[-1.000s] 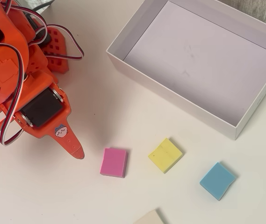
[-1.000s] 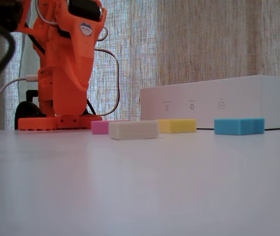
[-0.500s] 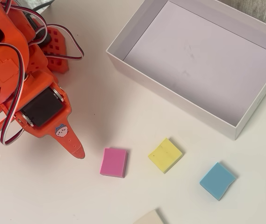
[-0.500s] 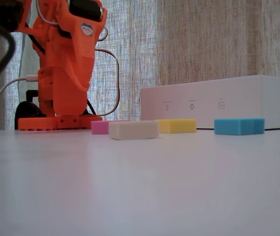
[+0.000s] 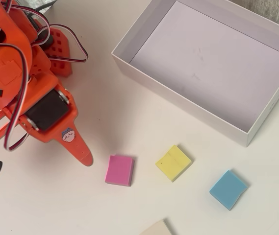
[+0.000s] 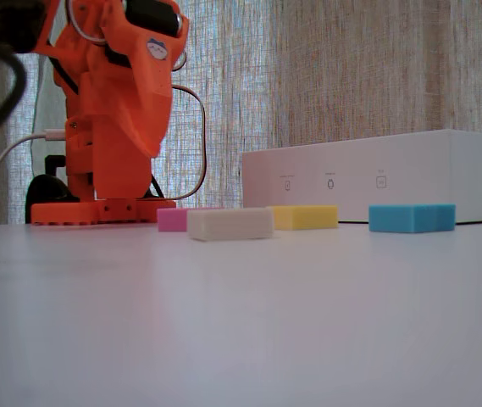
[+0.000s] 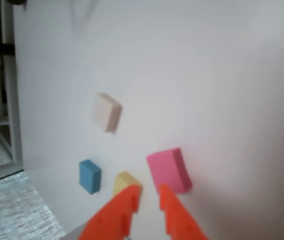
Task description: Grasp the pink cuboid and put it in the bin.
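Observation:
The pink cuboid lies flat on the white table, left of the other coloured blocks; it also shows in the fixed view and the wrist view. The bin is a large shallow white box at the upper right, empty; its side wall shows in the fixed view. My orange gripper hovers above the table just left of the pink cuboid in the overhead view. Its jaws stand a narrow gap apart and hold nothing.
A yellow block, a blue block and a cream block lie near the pink one. The arm's orange base stands at the back left. A curtain hangs behind the table.

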Robot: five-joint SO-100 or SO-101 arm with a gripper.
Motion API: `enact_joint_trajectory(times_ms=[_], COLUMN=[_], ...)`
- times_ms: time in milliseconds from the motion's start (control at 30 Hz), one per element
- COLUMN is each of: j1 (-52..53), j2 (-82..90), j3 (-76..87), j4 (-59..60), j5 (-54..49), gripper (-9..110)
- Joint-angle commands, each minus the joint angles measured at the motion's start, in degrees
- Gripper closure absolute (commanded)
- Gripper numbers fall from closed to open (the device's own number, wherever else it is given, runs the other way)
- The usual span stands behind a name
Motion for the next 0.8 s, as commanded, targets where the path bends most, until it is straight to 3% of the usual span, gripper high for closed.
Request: enact_joint_trajectory(times_ms=[0, 133, 267, 433, 600, 767], j1=[0.53, -1.58, -5.54, -9.67, -11.34, -10.11], j2=[-9.58, -29.27, -44.91, -56.34, -61.96, -63.46], j3=[-7.73, -29.44, -54.76, -74.44, -79.37, -69.61], j4=[-5.54, -2.46, 5.98, 14.15, 19.16, 19.42], j5=[-5.01, -5.36, -5.27, -10.63, -16.79, -21.8], gripper=[92, 78, 77, 77, 77, 79])
